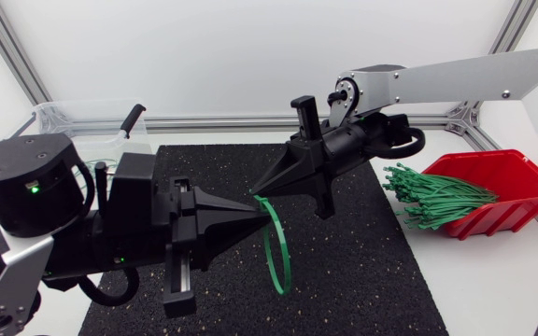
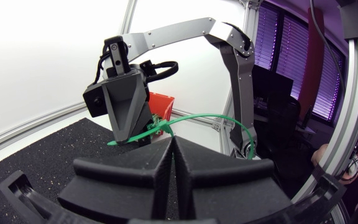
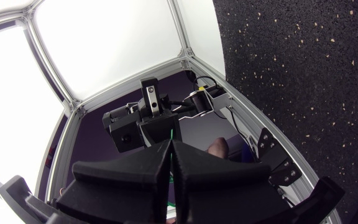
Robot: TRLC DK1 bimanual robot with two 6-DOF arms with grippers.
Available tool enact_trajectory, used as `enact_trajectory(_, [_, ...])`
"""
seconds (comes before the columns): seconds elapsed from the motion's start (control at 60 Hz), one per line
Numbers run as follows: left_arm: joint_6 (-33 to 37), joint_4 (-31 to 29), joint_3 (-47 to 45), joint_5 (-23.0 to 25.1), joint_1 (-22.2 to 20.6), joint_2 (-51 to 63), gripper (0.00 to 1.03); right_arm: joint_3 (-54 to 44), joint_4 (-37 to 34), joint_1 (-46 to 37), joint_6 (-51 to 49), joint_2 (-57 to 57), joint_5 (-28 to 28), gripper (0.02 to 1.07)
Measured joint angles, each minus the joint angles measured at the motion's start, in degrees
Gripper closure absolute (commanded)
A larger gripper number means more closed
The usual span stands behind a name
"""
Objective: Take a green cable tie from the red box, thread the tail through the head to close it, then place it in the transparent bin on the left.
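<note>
Jaws of left gripper [image 1: 258, 217] and right gripper [image 1: 253, 193] each pressed together on the green cable tie [image 1: 266, 247], looped above the mat [image 1: 362, 261]; threading step, I judge; next: pull tail through head, then carry to transparent bin [image 1: 63, 121].

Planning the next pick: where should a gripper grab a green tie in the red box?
Probably a tie end poking past the open front of the red box, approached from the mat side: ends splay apart there; inside they lie bundled.
</note>
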Motion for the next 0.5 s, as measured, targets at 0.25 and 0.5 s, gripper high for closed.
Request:
enact_trajectory(0.25, [-0.02,-6.99,3.67,1.88,5.46,0.37,0.99,-0.79,0.22,-0.48,1.29,-4.81,0.52,0.17])
enact_trajectory(0.5, [2.99,-25.33,10.78,-0.13,18.34,1.05,0.99,-2.4,5.88,-5.25,6.62,-6.23,9.99,0.06])
